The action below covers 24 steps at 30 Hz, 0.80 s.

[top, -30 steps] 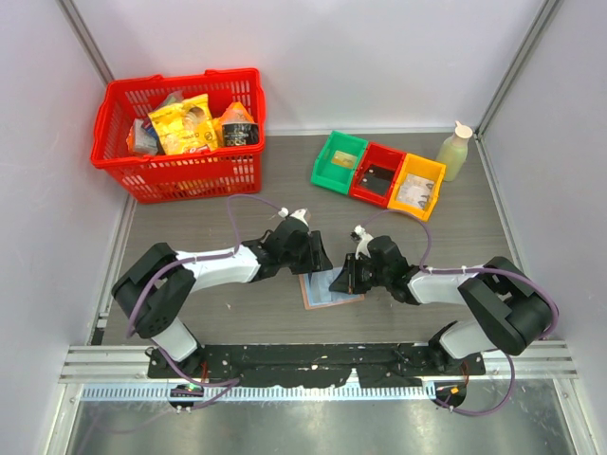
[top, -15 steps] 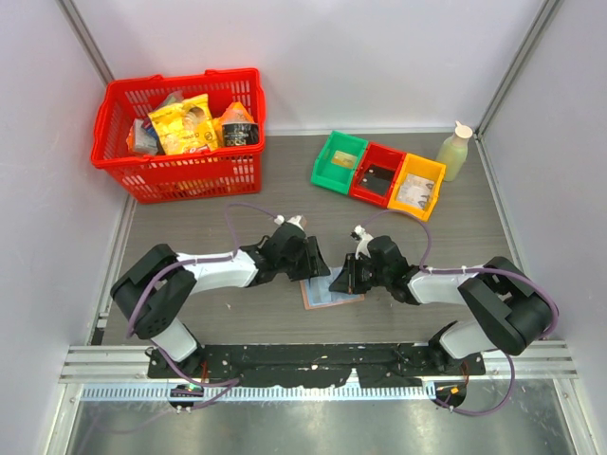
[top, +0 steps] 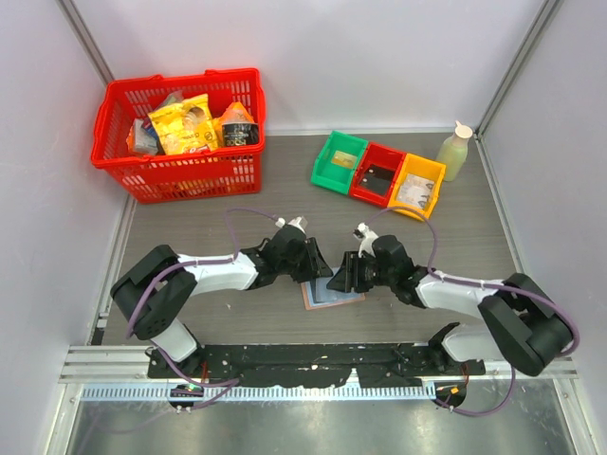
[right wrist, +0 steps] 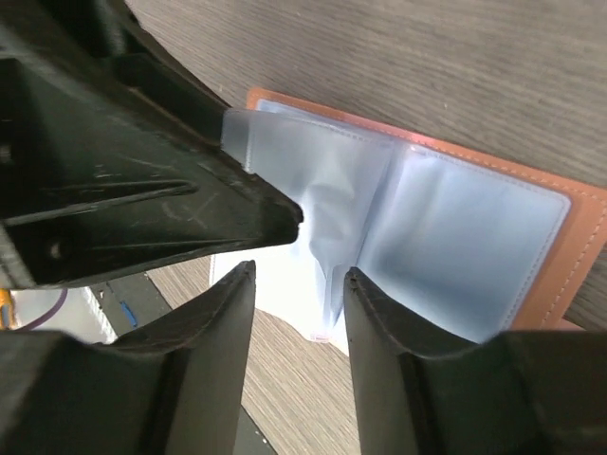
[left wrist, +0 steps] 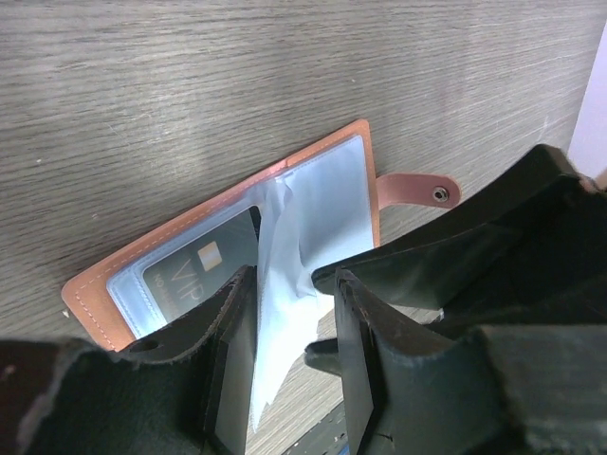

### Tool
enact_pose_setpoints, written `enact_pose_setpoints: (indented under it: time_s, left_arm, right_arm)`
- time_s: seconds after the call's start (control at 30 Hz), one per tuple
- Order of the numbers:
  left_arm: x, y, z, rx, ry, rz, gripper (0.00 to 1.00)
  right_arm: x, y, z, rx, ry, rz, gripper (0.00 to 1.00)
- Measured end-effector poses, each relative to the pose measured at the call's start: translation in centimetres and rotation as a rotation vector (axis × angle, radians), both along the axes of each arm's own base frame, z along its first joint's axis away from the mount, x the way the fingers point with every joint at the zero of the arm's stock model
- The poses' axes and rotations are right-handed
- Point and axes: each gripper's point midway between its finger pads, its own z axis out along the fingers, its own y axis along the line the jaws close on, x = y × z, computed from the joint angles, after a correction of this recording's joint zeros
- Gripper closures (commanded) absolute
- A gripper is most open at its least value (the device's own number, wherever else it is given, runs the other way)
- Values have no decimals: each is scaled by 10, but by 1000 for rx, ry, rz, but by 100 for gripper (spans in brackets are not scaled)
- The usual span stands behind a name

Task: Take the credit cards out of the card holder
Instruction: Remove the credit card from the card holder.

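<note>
Table point(top: 455, 246) looks same as 1 s ago: red basket point(top: 180, 175) w/ snack packs back left, green/red/yellow bins point(top: 377, 173) & bottle point(top: 453, 152) back right, none moved. My right arm point(top: 474, 294) changed most: elbow now sits lower & farther right vs 0.5 s ago, its cable loops higher over the forearm, and the wrist has barely shifted. My left arm point(top: 218, 270) shifted slightly btwn 1 s & 0.5 s ago and is approx in the same spot since. Card holder point(left wrist: 327, 180) lies open on the table near the front edge, btwn my two grippers, same place as before, tan cover down & blue-clear sleeves up. Left gripper point(left wrist: 285, 280) is over one half, fingers apart, w/ a pale raised sleeve leaf standing in the gap; can't tell if the pads touch it. Right gripper point(right wrist: 296, 275) comes in from the opposite side, fingers also apart, hovering over the fold w/ nothing held, my left fingertip just in front of it. One credit card point(left wrist: 199, 265), dark w/ gold chip & "VIP", sits inside a clear pocket just beside my left finger, not out yet. A pale sheet pokes past the holder's edge; sleeve or card, can't tell. Snap tab point(left wrist: 417, 190) sticks out from the cover's edge, flat on the table.
</note>
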Motion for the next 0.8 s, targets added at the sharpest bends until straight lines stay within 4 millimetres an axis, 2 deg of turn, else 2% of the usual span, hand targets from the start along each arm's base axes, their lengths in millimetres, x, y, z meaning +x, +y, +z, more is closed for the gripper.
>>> enact_pose_setpoints:
  time_s: [0.03,0.17,0.33,0.5,0.67,0.8]
  left_arm:
    - [0,0,0,-2,1,1,60]
    - [0,-1,1,-8,4,4,60]
    - [-1,-7,8,-47,10,-1,59]
    - [-5,-14,13,-70,16,-19,57]
    - [-2,-35,20,-94,11,-48,57]
    - [-1,-51,9,-100,36,-58,57]
  right_arm:
    - [1,-1,3,-1,-14,-3,45]
    - [3,-9,14,-20,-63,-25,40]
    - [7,-25,23,-74,-117,-86,37]
    - [15,-49,44,-113,-207,-203,37]
    - [24,-73,75,-112,-322,-336,37]
    - [25,-86,89,-104,-373,-394,37]
